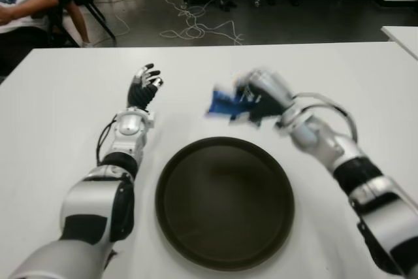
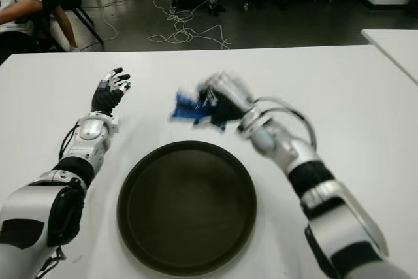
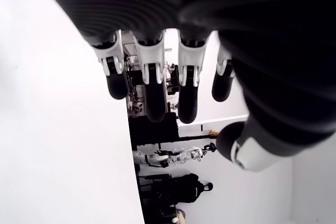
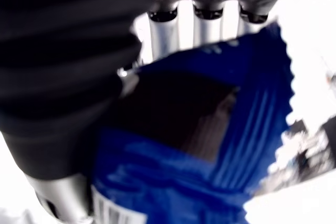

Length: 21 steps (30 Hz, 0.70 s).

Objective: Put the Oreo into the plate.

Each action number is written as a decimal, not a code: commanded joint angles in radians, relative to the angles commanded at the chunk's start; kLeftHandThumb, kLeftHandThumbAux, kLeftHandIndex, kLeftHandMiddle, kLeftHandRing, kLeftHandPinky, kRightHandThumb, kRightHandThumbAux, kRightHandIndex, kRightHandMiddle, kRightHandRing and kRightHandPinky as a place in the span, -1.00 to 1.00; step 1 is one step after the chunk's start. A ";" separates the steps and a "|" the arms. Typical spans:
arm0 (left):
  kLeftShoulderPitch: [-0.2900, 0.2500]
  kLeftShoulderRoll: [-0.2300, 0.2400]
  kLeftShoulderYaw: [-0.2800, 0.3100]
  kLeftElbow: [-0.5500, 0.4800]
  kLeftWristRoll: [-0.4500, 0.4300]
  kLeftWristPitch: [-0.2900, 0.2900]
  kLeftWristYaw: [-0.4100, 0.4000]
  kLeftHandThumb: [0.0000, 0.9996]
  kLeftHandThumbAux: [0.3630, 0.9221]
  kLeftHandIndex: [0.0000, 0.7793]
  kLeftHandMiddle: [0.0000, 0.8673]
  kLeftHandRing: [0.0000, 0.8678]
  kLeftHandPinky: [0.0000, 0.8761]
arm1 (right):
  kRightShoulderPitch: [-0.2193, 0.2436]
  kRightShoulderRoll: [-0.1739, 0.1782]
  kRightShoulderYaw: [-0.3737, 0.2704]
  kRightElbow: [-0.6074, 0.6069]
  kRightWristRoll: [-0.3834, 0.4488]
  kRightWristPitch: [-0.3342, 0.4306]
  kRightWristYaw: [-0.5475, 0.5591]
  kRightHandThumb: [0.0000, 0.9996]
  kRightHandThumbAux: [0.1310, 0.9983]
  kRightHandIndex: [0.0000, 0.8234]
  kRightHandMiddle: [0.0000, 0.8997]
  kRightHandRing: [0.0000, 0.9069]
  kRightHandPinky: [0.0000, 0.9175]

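Observation:
My right hand (image 1: 251,101) holds a blue Oreo packet (image 1: 224,104) above the table, just beyond the far rim of the round dark plate (image 1: 225,202). The right wrist view shows the blue Oreo packet (image 4: 210,145) filling the palm with fingers (image 4: 202,22) curled around it. The plate (image 2: 187,208) holds nothing and lies near me in the middle. My left hand (image 1: 144,87) shows to the left of the plate over the white table (image 1: 65,109), fingers spread and holding nothing, as the left wrist view's fingers (image 3: 152,85) confirm.
A seated person (image 1: 19,4) is at the far left behind the table. Cables (image 1: 196,27) lie on the floor beyond the far edge. A second white table (image 1: 401,34) stands at the right.

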 joint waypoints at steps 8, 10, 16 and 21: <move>0.000 0.000 0.001 -0.001 -0.001 0.000 -0.005 -0.77 0.03 -0.62 -0.49 -0.61 -0.75 | 0.030 -0.077 0.011 -0.198 0.298 0.004 0.505 -1.00 0.56 0.67 0.77 0.77 0.74; 0.000 0.000 0.001 -0.001 -0.002 -0.001 -0.005 -0.77 0.02 -0.62 -0.49 -0.61 -0.75 | 0.031 -0.092 0.008 -0.231 0.371 0.035 0.605 -1.00 0.56 0.71 0.79 0.79 0.75; -0.001 -0.001 0.003 -0.001 -0.004 0.001 -0.005 -0.77 0.04 -0.63 -0.50 -0.61 -0.75 | 0.016 -0.118 0.001 -0.270 0.496 0.114 0.814 -1.00 0.52 0.73 0.81 0.81 0.75; 0.000 -0.002 0.006 -0.001 -0.006 0.003 -0.005 -0.77 0.00 -0.63 -0.51 -0.62 -0.76 | 0.014 -0.137 -0.015 -0.299 0.508 0.170 0.898 -1.00 0.56 0.75 0.82 0.82 0.77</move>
